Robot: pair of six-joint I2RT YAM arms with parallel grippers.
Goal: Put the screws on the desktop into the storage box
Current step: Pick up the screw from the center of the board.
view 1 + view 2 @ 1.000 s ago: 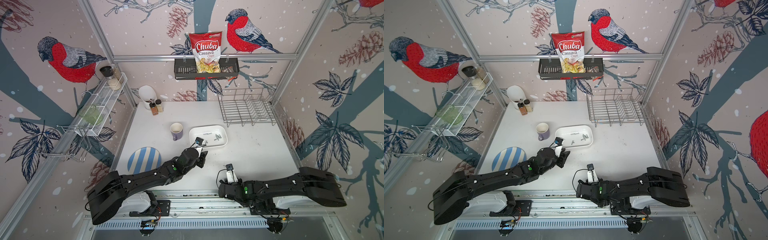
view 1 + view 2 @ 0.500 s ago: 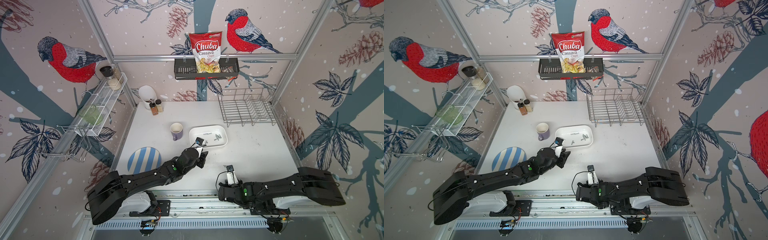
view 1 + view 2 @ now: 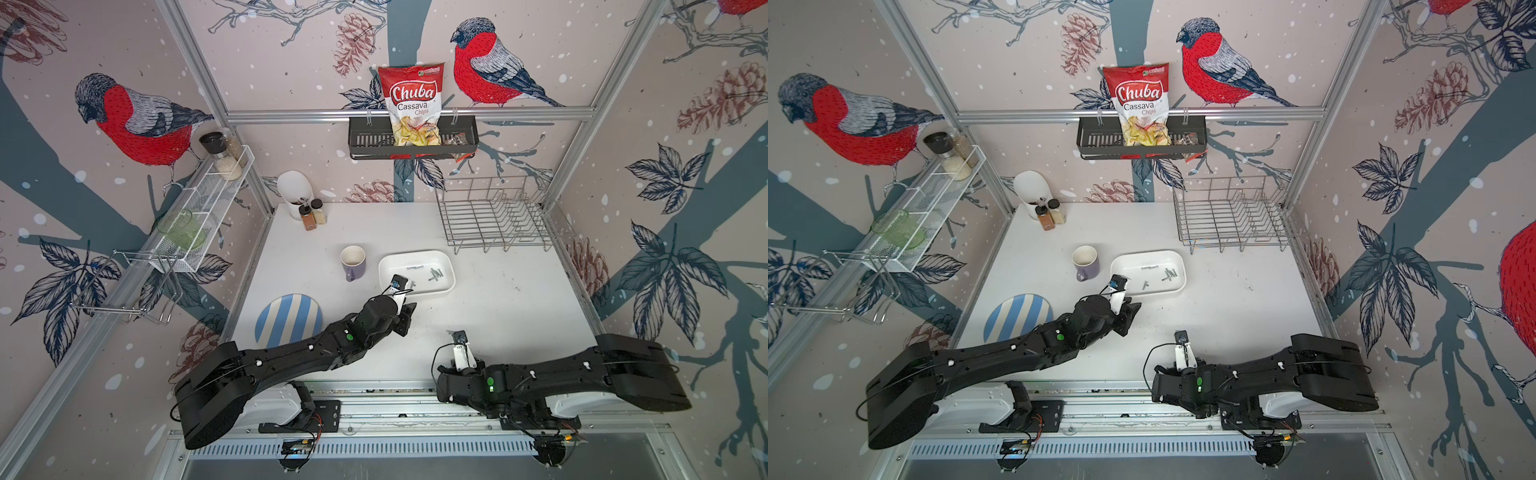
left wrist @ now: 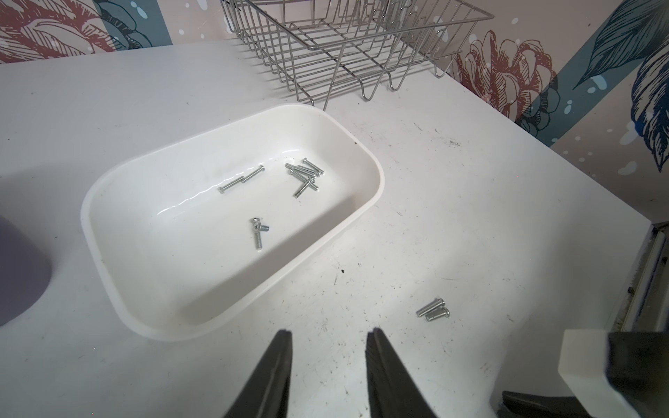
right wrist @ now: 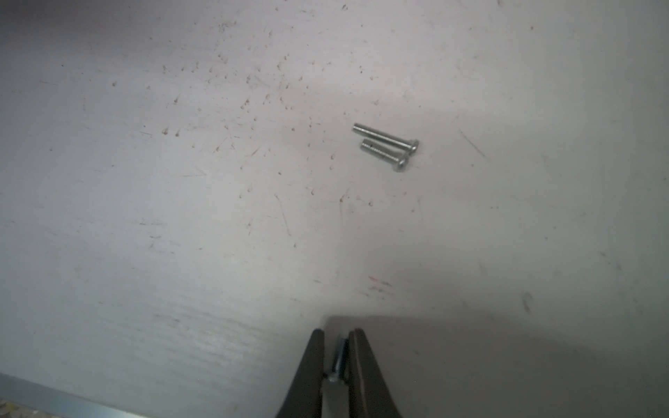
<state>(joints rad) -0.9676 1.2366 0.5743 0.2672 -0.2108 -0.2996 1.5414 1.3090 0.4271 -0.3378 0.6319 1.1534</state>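
Jaws of the left gripper (image 4: 327, 333) are shown parted in the left wrist view, with nothing held between them. They are poised over the desktop (image 4: 470, 217), just beside the near long rim of the storage box (image 4: 188, 260). Inside the storage box the screws (image 4: 306, 177) are seen as a crossed cluster by one end wall, a pair laid end to end nearer the middle, and two more overlapping closer to the gripper. Two loose screws (image 4: 433, 308) lie on the desktop outside the storage box, near one of its corners, side by side and touching. A purple mug (image 4: 18, 267) is caught beyond the opposite end of the storage box, and a wire rack (image 4: 344, 47) stands behind it.

In the right wrist view the right gripper (image 5: 337, 331) is drawn almost together around a pinched screw (image 5: 340, 356), which is set lengthwise between the fingers. Whether the tips touch the scuffed desktop cannot be told. The loose screws (image 5: 387, 146) are seen ahead of the tips, parallel, with their heads the same way.

In both top views the left arm (image 3: 291, 361) is stretched diagonally toward the storage box (image 3: 417, 254), stopping short of its near rim. The right arm (image 3: 582, 374) is folded low along the front edge, well apart from the storage box. The storage box is set flat just beside the mug, not touching it.
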